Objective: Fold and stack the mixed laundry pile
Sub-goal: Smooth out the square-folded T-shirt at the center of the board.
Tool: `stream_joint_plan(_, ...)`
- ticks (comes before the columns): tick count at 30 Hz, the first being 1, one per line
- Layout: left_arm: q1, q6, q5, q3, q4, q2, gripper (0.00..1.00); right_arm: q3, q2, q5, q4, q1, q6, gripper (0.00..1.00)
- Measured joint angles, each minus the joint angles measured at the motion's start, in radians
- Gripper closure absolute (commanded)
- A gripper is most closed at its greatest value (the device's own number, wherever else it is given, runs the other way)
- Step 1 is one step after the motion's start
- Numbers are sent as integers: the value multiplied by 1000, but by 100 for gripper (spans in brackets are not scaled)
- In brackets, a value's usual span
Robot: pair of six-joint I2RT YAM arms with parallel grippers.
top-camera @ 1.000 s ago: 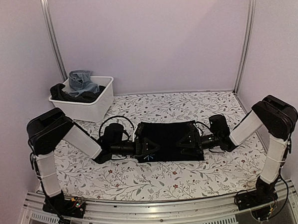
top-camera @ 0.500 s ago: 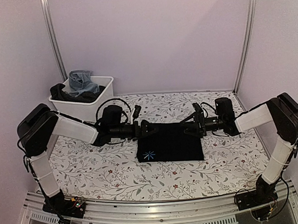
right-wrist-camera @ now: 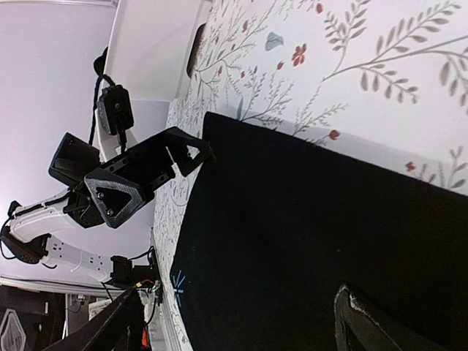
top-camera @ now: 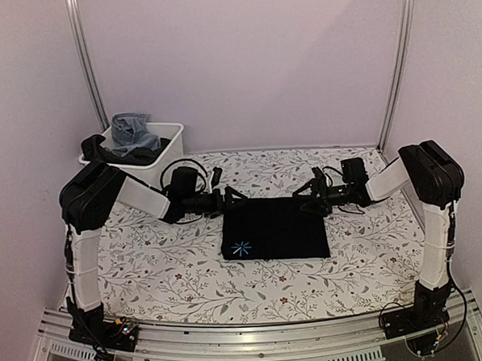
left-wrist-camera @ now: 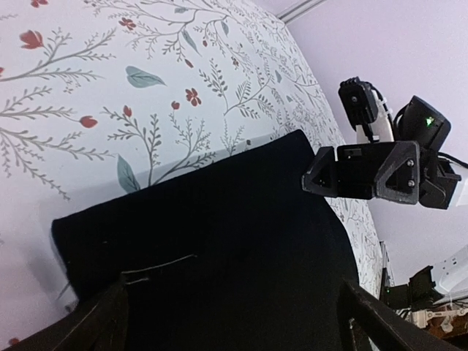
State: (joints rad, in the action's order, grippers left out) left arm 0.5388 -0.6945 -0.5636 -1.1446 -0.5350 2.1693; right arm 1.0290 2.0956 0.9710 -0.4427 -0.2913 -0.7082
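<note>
You are holding both pincers open, two in all, and neither is gripping anything. The left pincer is hovering at the upper left corner of the one folded black cloth. Its two fingers are spreading wide into the bottom corners of the left wrist view, with the cloth showing between them. The right pincer is hanging at the cloth's upper right corner, its own two fingers likewise standing apart. The cloth is lying flat at the centre of the table, showing one small pale blue mark near its lower left corner. At the upper left, one white bin is holding one piece of light blue denim on top of dark clothes. How many dark pieces are lying there cannot be counted.
</note>
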Motion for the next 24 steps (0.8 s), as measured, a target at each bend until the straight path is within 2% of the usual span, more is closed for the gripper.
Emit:
stream_joint_plan(4,-14,66,57,40,59,-62,0,-8,-45,-41,93,37,73,11)
stream_joint_plan(8,2,201,187,85,177,-217,0,-96,-223,-104,217,69,139,11)
stream_joint_plan(11,61,330,296,85,223,-319,3,-157,-383,-137,288,88,179,11)
stream_joint_plan(17,317,597,469,77,235,-364,31,-296,-575,-169,352,103,207,11)
stream_joint_plan(21,452,759,562,10,254,-272,51,-388,-597,-173,375,104,199,12)
stream_joint_plan(24,517,852,603,-82,276,-168,61,-441,-601,-172,375,104,183,12)
